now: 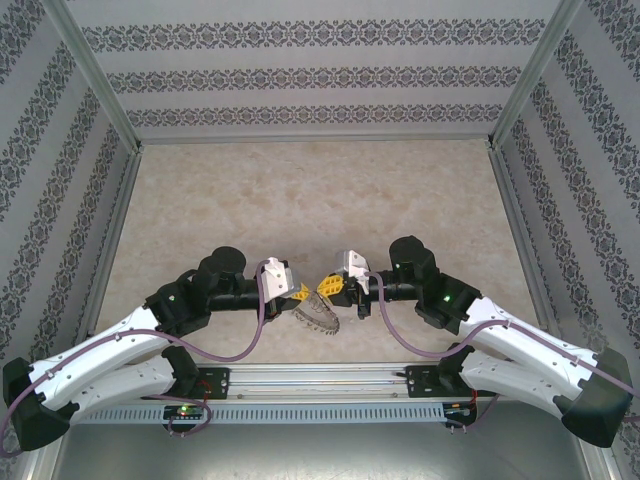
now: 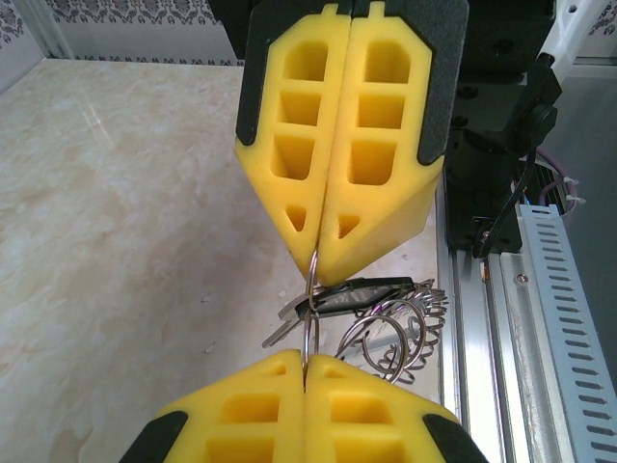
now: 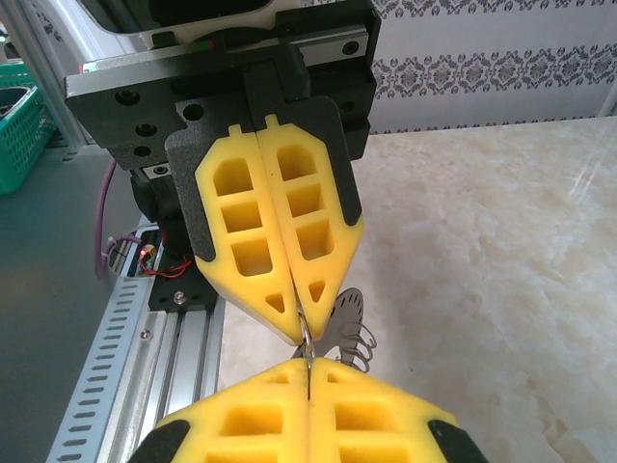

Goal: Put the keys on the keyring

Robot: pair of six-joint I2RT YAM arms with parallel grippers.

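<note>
The left gripper [image 2: 305, 371] and right gripper [image 3: 308, 371] were pressed shut, tips facing, both pinching the keyring [image 1: 320, 314]; the key [image 2: 359, 293] hung just beside them.

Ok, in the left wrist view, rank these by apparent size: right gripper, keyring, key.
1. right gripper, clearly the largest.
2. keyring and key: they overlap and span about the same, so they are too close to rank.

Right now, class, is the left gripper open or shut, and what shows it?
Shut. The left gripper has its yellow pads pressed together along one seam, pinching a thin wire ring.
</note>
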